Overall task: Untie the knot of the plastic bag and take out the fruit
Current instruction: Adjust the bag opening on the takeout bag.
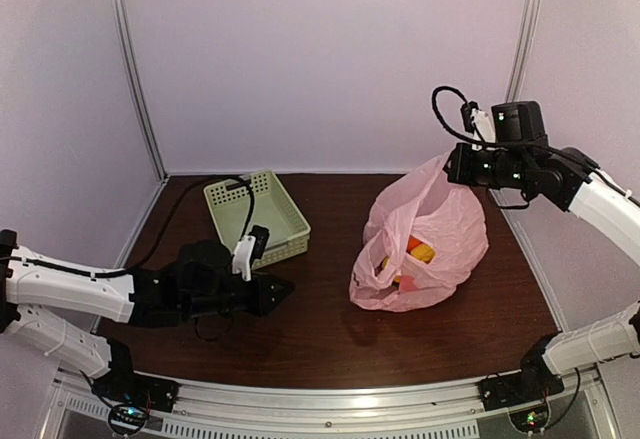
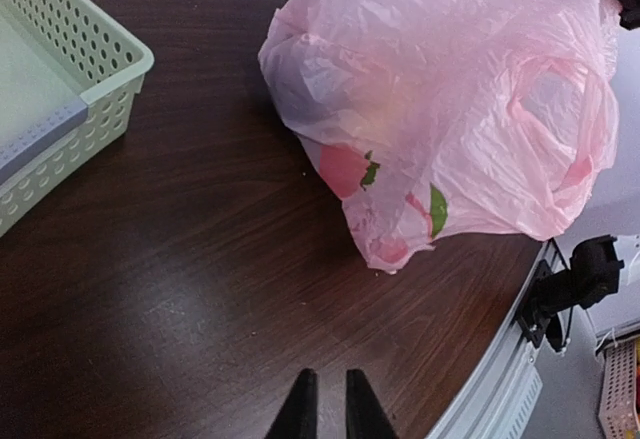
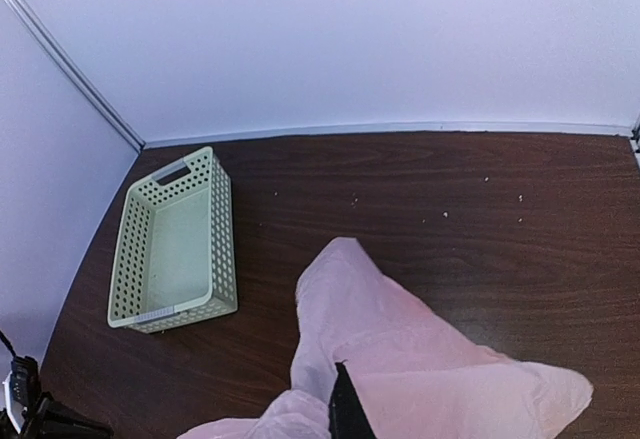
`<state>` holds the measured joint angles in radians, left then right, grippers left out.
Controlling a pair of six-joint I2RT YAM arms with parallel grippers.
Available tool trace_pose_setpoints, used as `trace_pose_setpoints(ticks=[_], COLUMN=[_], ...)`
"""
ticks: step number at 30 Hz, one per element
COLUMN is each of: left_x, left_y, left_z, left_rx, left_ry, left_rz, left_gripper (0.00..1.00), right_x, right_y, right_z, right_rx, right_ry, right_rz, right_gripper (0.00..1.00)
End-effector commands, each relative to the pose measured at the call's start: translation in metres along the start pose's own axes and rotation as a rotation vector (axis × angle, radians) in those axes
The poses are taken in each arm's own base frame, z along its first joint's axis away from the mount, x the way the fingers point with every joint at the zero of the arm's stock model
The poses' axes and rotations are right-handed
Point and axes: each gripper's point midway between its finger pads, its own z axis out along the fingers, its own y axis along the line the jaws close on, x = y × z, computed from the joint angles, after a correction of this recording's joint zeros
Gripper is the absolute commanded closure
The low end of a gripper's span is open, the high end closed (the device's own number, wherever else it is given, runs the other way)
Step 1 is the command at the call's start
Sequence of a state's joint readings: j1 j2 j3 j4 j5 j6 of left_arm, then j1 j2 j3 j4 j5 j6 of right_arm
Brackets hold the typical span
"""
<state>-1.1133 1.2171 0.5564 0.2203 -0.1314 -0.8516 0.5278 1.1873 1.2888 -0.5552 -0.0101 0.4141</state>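
Note:
The pink plastic bag (image 1: pixel 420 239) sits on the dark wooden table, right of centre, its top corner lifted. My right gripper (image 1: pixel 452 166) is shut on that corner, and in the right wrist view only a dark fingertip (image 3: pixel 345 409) shows amid the pink film (image 3: pixel 420 359). An orange and a yellow fruit (image 1: pixel 422 252) show through the bag's side opening. My left gripper (image 1: pixel 285 287) hovers low over the table, left of the bag and apart from it. Its jaws are nearly together with nothing between them (image 2: pixel 328 399). The bag (image 2: pixel 450 109) carries a red and green printed mark (image 2: pixel 345 169).
A pale green slotted basket (image 1: pixel 256 215) stands at the back left, its inside empty (image 3: pixel 225 239). A black cable from my left arm arches over it. The table's metal front rail (image 2: pixel 500 399) runs along its front edge.

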Motion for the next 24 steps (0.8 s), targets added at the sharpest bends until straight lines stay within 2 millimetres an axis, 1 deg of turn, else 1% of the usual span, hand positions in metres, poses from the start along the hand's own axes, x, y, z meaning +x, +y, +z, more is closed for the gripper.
trace_pose_setpoints(ticks=[1, 3, 5, 6, 10, 11, 14, 17, 18, 19, 21, 24], left_x=[-0.014, -0.025, -0.034, -0.037, -0.048, -0.048, -0.051, -0.046, -0.041, -0.041, -0.034, -0.032], left_y=[-0.025, -0.043, -0.062, -0.071, -0.098, -0.103, -0.117, -0.13, -0.131, -0.136, -0.139, -0.133], left_z=[-0.001, -0.006, -0.011, -0.012, -0.012, -0.01, -0.003, 0.009, 0.016, 0.018, 0.031, 0.045], left_rx=[0.084, 0.148, 0.21, 0.233, 0.266, 0.262, 0.277, 0.296, 0.287, 0.29, 0.278, 0.229], left_ry=[-0.003, -0.028, -0.036, -0.034, -0.037, -0.037, -0.032, -0.004, 0.012, 0.014, 0.041, 0.054], left_rz=[0.132, 0.213, 0.289, 0.326, 0.449, 0.468, 0.507, 0.533, 0.542, 0.548, 0.557, 0.538], left_gripper=[0.75, 0.59, 0.41, 0.29, 0.06, 0.03, 0.02, 0.02, 0.03, 0.02, 0.02, 0.03], right_x=[0.035, 0.042, 0.045, 0.045, 0.042, 0.042, 0.042, 0.043, 0.044, 0.044, 0.044, 0.043], right_y=[0.019, 0.017, 0.014, 0.012, 0.011, 0.012, 0.012, 0.013, 0.014, 0.014, 0.014, 0.016], right_z=[0.019, 0.021, 0.02, 0.02, 0.018, 0.018, 0.019, 0.02, 0.02, 0.02, 0.02, 0.019], right_rx=[-0.14, -0.135, -0.12, -0.113, -0.108, -0.109, -0.112, -0.114, -0.117, -0.119, -0.12, -0.125], right_ry=[0.098, 0.115, 0.118, 0.117, 0.107, 0.104, 0.104, 0.106, 0.108, 0.109, 0.107, 0.106], right_rz=[-0.004, -0.005, -0.005, -0.005, 0.006, 0.007, 0.016, 0.021, 0.022, 0.022, 0.022, 0.02], right_gripper=[1.0, 1.0, 1.0, 1.0, 1.0, 1.0, 1.0, 1.0, 1.0, 1.0, 1.0, 1.0])
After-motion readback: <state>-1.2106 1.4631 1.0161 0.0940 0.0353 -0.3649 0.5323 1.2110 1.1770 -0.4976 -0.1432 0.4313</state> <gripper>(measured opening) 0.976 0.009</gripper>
